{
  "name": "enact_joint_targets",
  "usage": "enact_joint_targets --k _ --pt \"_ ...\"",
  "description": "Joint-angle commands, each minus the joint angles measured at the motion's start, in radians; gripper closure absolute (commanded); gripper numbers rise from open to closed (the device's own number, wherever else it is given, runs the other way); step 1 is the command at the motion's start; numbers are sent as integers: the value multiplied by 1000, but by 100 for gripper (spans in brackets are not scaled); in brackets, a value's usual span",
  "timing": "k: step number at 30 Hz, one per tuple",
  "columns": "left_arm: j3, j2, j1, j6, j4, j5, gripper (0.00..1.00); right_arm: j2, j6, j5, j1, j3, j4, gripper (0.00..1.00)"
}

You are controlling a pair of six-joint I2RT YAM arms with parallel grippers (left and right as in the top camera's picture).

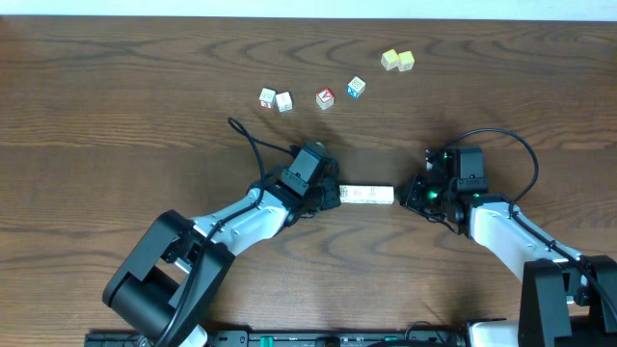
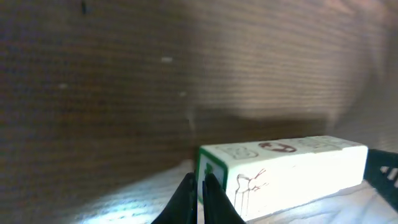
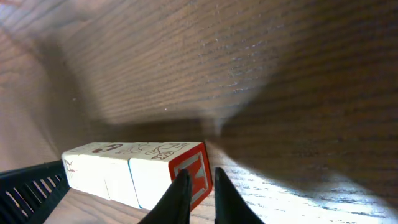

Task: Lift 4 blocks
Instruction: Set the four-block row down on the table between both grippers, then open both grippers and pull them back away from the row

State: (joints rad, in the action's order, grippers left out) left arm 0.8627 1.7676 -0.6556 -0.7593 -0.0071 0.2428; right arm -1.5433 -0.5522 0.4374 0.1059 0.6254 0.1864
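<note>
At counter centre: blocks in row, pinched endwise between left end effector (fingers together) and right end effector (closure indeterminate). Hazard: uneven end pressure buckles row, middle blocks drop.

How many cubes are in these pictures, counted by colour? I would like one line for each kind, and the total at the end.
Cream-white cubes joined in one row: 4
Loose white cubes with small coloured marks: 2
Red-faced cube: 1
Blue-faced cube: 1
Pale yellow cubes: 2
Total: 10
</note>
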Motion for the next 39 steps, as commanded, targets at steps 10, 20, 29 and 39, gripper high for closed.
enact_joint_targets --k 10,20,29,39 --pt "25 11 -30 6 -26 -28 92 -5 -1 -2 40 0 48 85" --pt "25 -1 -30 7 -45 -53 93 -4 -5 -56 21 10 98 72" --pt "25 -6 -30 25 -45 -54 93 -4 -5 -165 11 45 188 68" --pt "25 -25 -30 25 -55 -66 93 -4 -6 -288 11 112 303 60"
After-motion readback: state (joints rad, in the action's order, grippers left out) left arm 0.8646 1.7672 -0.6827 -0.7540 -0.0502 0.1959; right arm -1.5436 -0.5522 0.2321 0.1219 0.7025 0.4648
